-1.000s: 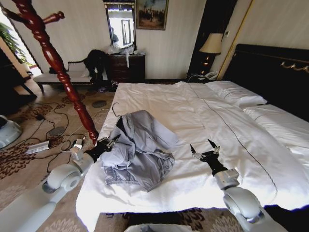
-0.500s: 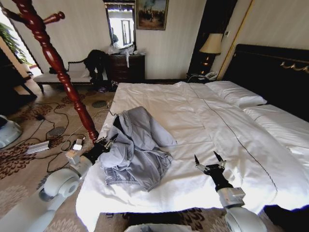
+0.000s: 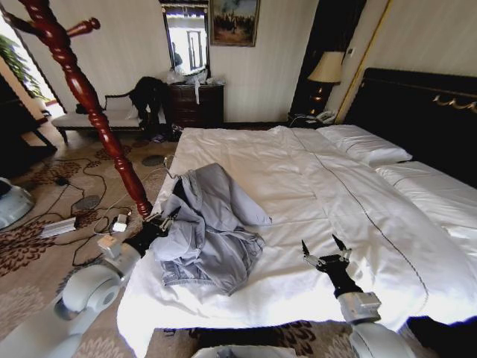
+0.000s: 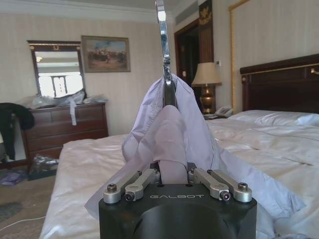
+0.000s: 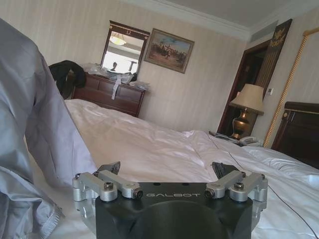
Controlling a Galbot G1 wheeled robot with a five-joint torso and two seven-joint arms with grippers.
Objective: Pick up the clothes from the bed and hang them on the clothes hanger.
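The clothes (image 3: 210, 227), one crumpled grey-blue shirt, lie near the bed's (image 3: 298, 171) left edge, towards its foot. We see our left gripper (image 3: 162, 222) at that edge with its fingers pinching a fold of the fabric; a thin metal piece rising from the cloth in the left wrist view may be the clothes hanger (image 4: 163, 45). Our right gripper (image 3: 326, 252) hovers near the foot edge, fingers spread and empty.
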